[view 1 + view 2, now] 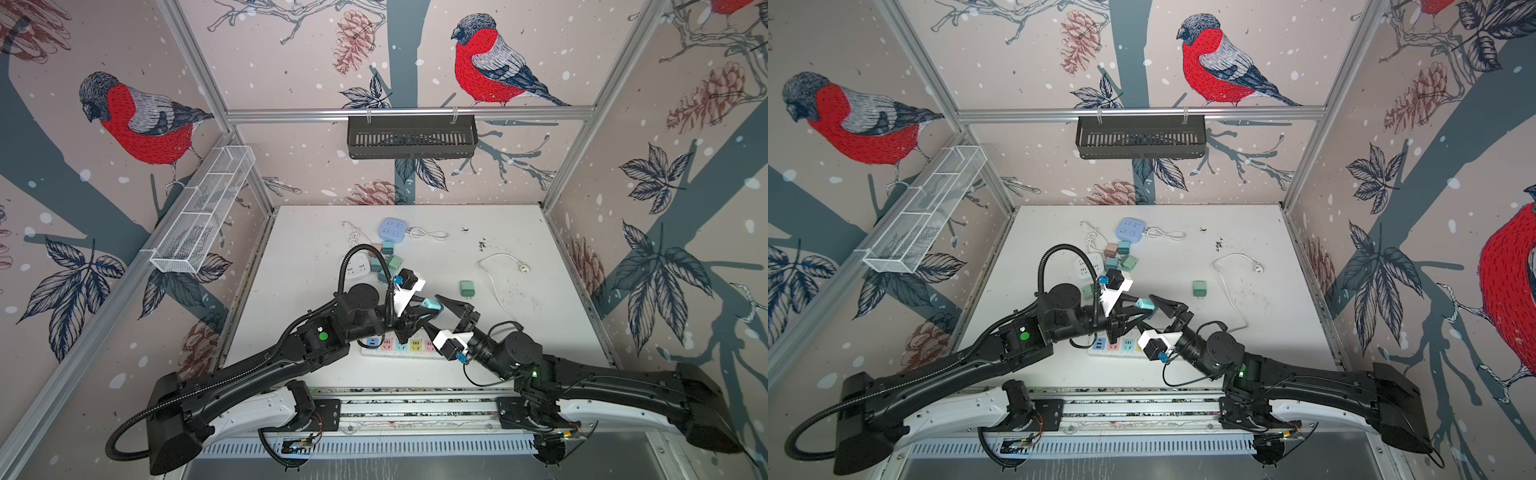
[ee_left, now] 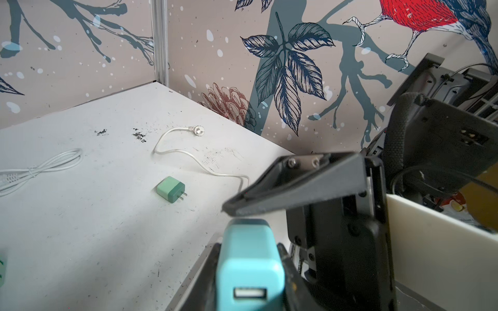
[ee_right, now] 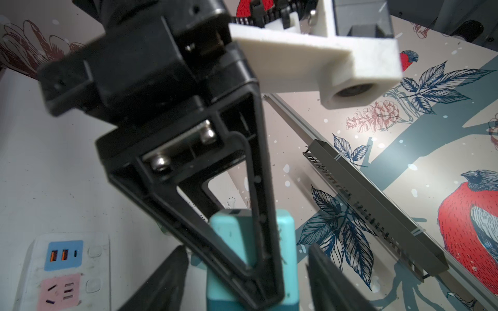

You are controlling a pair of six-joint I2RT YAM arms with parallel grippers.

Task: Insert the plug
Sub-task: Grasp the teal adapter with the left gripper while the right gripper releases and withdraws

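Note:
The plug (image 1: 434, 306) (image 1: 1145, 303) is a light teal charger block with a darker band, held in the air above the table. My left gripper (image 1: 428, 310) (image 2: 248, 243) is shut on it, a finger on each side, its USB port facing the left wrist camera. The plug (image 2: 249, 258) fills the space between those fingers. My right gripper (image 1: 431, 312) (image 3: 246, 247) is open, its two fingers standing apart on either side of the plug (image 3: 287, 250) without touching it. Below lies the white power strip (image 1: 399, 345) (image 3: 63, 269) with coloured sockets.
A green plug (image 1: 467, 288) and a white cable (image 1: 498, 286) lie to the right. Behind are a blue socket cube (image 1: 392, 228), a white socket (image 1: 357, 266) and several small plugs (image 1: 390, 262). A black basket (image 1: 411, 137) and a wire basket (image 1: 203, 208) hang on the walls.

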